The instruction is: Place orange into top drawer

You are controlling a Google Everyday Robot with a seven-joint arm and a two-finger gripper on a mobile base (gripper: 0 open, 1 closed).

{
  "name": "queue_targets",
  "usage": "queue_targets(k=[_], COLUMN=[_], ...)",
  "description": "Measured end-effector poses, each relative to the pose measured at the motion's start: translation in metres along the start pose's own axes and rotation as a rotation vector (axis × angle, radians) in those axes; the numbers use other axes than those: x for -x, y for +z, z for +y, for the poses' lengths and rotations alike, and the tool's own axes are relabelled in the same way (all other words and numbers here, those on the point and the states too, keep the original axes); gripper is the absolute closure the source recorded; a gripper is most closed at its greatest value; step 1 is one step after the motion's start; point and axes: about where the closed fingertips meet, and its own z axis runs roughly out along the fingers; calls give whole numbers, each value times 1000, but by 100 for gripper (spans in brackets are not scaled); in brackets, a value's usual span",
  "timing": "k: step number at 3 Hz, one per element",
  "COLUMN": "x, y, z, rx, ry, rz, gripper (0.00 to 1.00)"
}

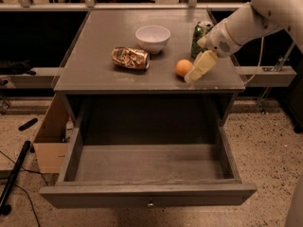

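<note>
Your gripper (193, 76) sits just right of the orange (182, 67), atop the cabinet (106, 32). Below, the top drawer (149, 194) juts forward.
</note>
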Motion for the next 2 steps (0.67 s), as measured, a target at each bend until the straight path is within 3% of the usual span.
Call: queue_targets(k=[2], x=[3], y=[22], z=[4], rx=[45], ry=[-18], rz=[13], gripper=[0])
